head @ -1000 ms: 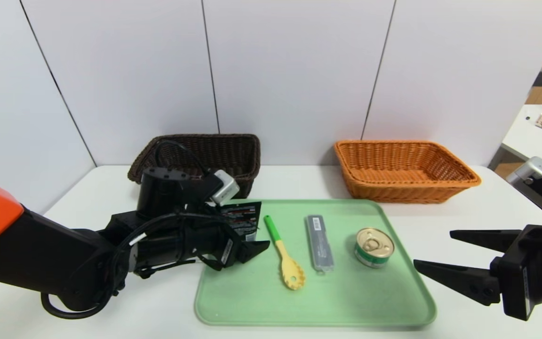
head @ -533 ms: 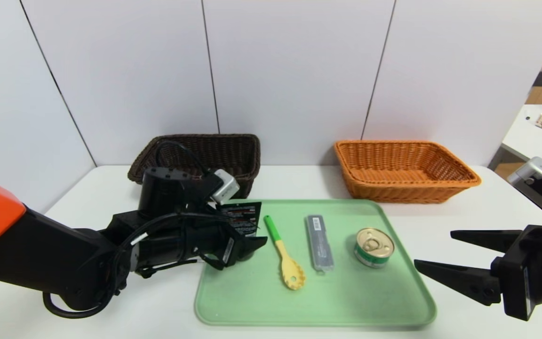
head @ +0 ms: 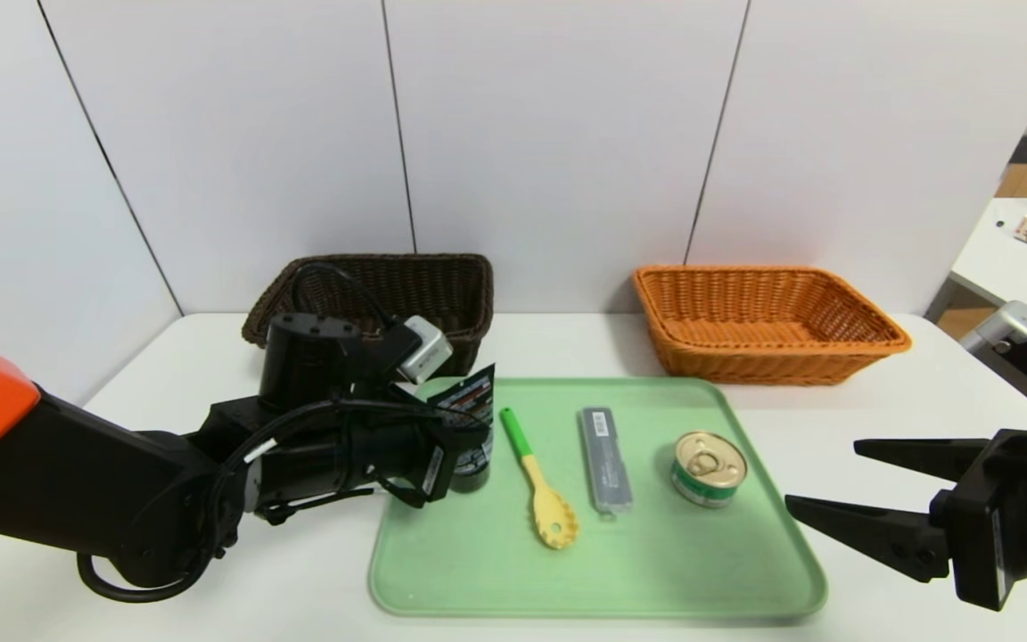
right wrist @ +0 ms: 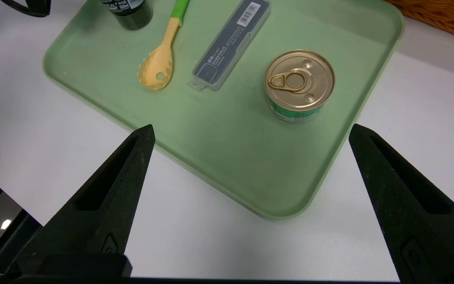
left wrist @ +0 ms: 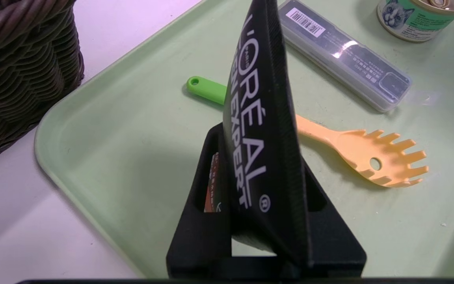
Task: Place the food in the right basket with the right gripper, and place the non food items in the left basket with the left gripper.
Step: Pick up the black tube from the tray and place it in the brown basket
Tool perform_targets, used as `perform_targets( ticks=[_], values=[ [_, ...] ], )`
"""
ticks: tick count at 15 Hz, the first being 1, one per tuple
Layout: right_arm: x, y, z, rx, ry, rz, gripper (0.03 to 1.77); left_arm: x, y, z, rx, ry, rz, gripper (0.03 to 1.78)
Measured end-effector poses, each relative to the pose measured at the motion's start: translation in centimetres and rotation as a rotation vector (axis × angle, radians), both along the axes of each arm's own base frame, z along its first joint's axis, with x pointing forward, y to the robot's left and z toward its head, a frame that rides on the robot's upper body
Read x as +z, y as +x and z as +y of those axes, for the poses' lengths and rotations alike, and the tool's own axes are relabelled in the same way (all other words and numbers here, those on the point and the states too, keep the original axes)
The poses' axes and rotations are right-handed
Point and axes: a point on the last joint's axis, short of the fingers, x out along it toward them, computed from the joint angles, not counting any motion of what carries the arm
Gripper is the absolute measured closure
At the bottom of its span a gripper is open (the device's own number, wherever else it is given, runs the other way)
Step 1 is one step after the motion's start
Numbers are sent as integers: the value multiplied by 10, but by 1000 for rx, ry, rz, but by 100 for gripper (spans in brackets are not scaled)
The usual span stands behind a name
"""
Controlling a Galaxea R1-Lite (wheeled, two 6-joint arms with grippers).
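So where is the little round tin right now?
In the head view, the tin sits on the right part of the green tray, just right of the flat grey case and nearer than the orange basket.

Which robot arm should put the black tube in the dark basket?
Left, I think: the left gripper already has the black tube between its fingers, near the dark basket. The right gripper waits across the tray.
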Motion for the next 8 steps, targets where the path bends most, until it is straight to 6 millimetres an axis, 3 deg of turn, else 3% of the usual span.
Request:
perform_targets(
  ticks=[4,8],
  values=[
    [0,0,0,-1,-1,1,10,11,-4,2,10,-35,-9,146],
    [0,0,0,-2,-1,1,10,43,-10,6,15,-90,-94,146]
  ],
)
